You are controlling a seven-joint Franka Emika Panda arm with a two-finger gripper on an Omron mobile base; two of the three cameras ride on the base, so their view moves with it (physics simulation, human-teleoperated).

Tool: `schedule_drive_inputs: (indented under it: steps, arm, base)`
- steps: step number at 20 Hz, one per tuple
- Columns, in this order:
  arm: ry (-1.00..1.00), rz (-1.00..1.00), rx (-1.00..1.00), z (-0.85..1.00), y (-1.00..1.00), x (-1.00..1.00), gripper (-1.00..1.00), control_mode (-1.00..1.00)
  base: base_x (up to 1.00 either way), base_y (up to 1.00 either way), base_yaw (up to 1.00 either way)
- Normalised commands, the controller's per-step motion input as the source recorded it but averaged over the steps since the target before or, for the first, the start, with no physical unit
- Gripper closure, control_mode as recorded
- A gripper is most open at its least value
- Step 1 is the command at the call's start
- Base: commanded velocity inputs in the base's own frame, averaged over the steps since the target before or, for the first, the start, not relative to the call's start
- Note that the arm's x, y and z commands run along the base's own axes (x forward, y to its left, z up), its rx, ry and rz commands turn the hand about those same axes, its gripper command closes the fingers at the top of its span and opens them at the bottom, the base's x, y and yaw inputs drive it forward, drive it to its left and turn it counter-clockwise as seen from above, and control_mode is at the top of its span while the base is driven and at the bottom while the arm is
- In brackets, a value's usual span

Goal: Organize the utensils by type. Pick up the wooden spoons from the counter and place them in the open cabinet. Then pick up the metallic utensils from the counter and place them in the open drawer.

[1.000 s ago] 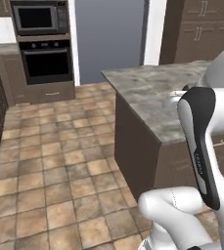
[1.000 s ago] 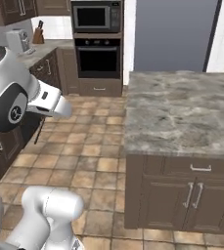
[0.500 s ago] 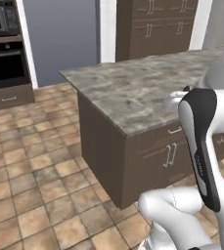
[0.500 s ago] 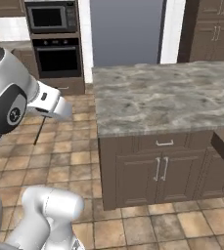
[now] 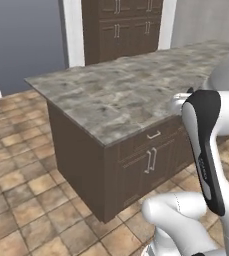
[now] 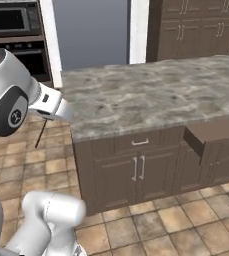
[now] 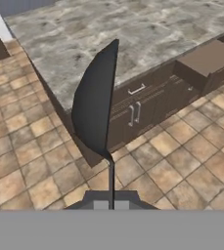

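your hand camera shows a thin dark utensil with a broad blade [image 7: 98, 105] held above the floor in front of the grey-brown marbled counter [image 7: 133, 34], open dark brown drawer [image 7: 206, 59] at right.

Counter [image 6: 151, 95]: sitting ahead of the base, over lower cabinets [image 6: 136, 172]. Drawer [image 6: 213, 135]: standing open from the counter's front, right of the cabinet doors. Oven [image 6: 13, 37]: standing behind, to the left. Tall cabinets [image 6: 196, 27]: standing behind the counter, to the right. Utensil [image 7: 96, 100]: hanging in the air before the counter's corner, above the floor [image 7: 182, 161].
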Motion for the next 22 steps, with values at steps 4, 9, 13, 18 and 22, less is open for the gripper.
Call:
schedule_drive_inputs:
  steps: [4, 9, 13, 18, 22]
  arm:
    - [0.0, 0.0, 0.0, 0.0, 0.0, 0.0, 1.0, 1.0]
    - [0.0, 0.0, 0.0, 0.0, 0.0, 0.0, 1.0, 1.0]
    - [0.0, 0.0, 0.0, 0.0, 0.0, 0.0, 1.0, 1.0]
    - [0.0, 0.0, 0.0, 0.0, 0.0, 0.0, 1.0, 1.0]
    - [0.0, 0.0, 0.0, 0.0, 0.0, 0.0, 1.0, 1.0]
  base:
    - [-0.01, -0.06, -0.41]
    - [0.14, 0.0, -0.4]
    - [0.4, 0.0, -0.36]
    - [0.49, 0.0, -0.3]
    - [0.36, 0.02, -0.27]
